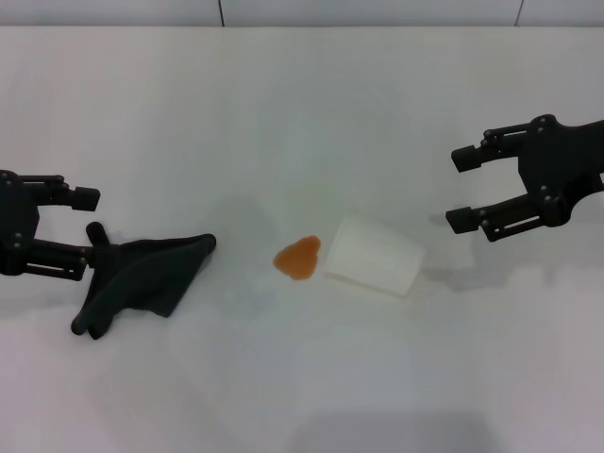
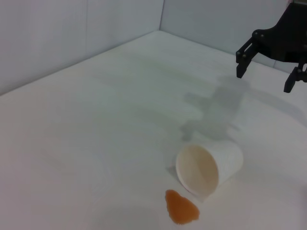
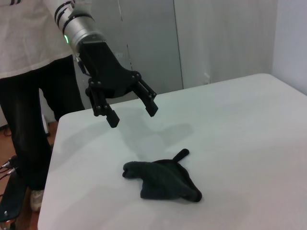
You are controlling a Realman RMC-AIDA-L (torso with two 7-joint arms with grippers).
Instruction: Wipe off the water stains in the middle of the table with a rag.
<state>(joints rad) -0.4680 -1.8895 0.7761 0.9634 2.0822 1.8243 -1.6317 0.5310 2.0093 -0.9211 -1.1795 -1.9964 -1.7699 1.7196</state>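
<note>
1 rag [image 1: 137, 276], 1 stain [image 1: 298, 258], 1 cup [image 1: 376, 255]

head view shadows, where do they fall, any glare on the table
Head view: soft grey shadow beside the tipped white paper cup, no glare on the plain white table. Left wrist view: right claw casts a faint shadow. Right wrist view: left claw shadows behind the dark green-black rag.

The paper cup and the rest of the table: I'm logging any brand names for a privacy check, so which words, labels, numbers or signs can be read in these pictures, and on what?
None: no text can be read in any view.
The tipped white paper cup is plain.
The rag, the table and the orange water stain bear no marks.
The left hand and the right hand, both open, show no label.
</note>
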